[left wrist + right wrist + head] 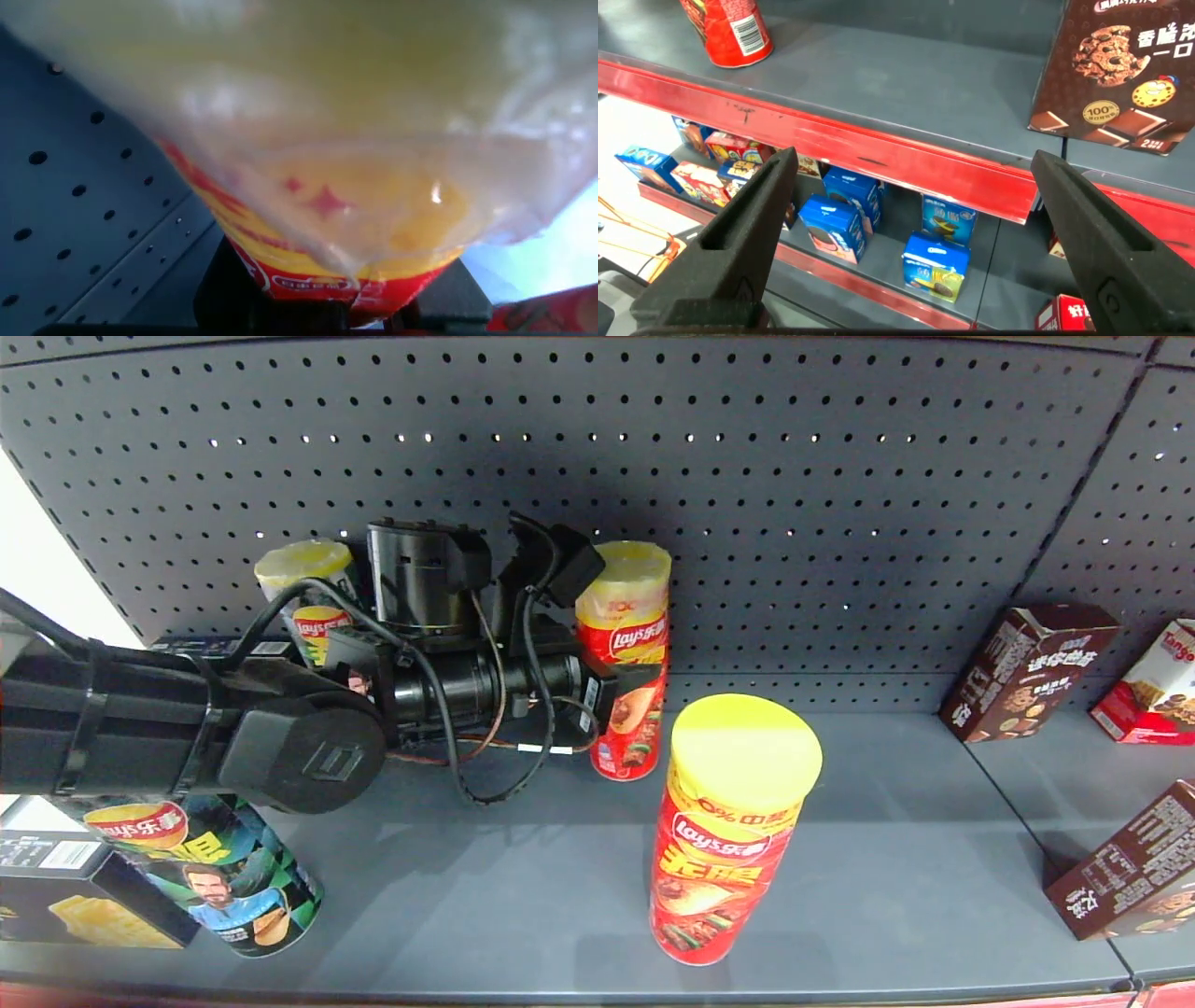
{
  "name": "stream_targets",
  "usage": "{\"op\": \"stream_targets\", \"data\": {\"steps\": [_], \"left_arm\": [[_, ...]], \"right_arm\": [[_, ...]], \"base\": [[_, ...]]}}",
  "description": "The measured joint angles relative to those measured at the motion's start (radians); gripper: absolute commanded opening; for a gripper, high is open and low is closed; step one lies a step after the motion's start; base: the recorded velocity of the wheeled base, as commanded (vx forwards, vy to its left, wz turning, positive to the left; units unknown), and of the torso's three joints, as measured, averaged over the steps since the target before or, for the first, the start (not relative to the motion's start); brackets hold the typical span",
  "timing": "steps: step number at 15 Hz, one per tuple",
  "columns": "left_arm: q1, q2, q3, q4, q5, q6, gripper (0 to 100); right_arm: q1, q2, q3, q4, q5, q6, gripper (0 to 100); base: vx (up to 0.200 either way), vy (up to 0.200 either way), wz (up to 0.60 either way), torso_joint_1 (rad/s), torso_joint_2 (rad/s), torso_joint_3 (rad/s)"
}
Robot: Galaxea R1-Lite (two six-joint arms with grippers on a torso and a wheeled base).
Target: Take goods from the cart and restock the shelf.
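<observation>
Left gripper (624, 695) grips the can (627, 616) from the left. The can stands upright, long axis vertical, seemingly set down far back on the shelf (915, 859) by the back panel (747, 476). Letting go needs only a sideways parting. Right gripper (915, 168) gapes wide, empty, at the shelf's near edge.

Shelf (887, 859): flat grey board, with a red strip (906, 154) along its front edge
Back panel (747, 476): dark grey metal, perforated with rows of small holes, rising behind the board
Panel seam (1075, 485): slants down between two panels at the right
Light: bright points shine through some holes; white glare (37, 551) beyond the panel's left edge
</observation>
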Motion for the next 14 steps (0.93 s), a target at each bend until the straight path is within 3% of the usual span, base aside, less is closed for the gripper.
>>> {"op": "stream_targets", "data": {"steps": [14], "left_arm": [[0.003, 0.098, -0.096, -0.011, 0.000, 0.021, 0]], "right_arm": [[-0.001, 0.000, 0.001, 0.000, 0.000, 0.000, 100]], "base": [[0.000, 0.000, 0.00, 0.000, 0.00, 0.000]]}}
